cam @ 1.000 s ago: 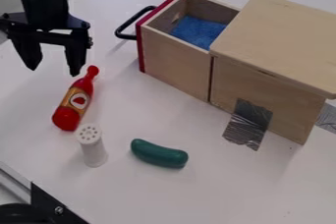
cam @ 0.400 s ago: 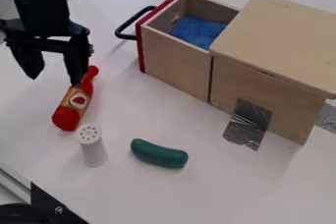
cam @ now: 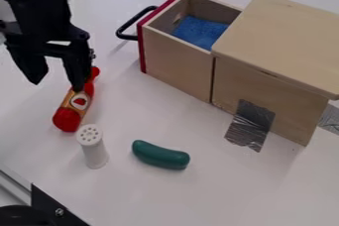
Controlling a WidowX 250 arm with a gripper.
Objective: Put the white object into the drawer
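The box (cam: 275, 41) and its drawer (cam: 175, 61) look like smooth, pale, matt wood; shiny, creased metallic tape (cam: 250, 125) sticks to the box. That red bottle (cam: 67, 119) seems glossy plastic, the white shaker (cam: 94, 151) smooth plastic.

Red bottle (cam: 71, 109) lying on a white table (cam: 198, 190), dark green curved object (cam: 160, 155) lying apart from it
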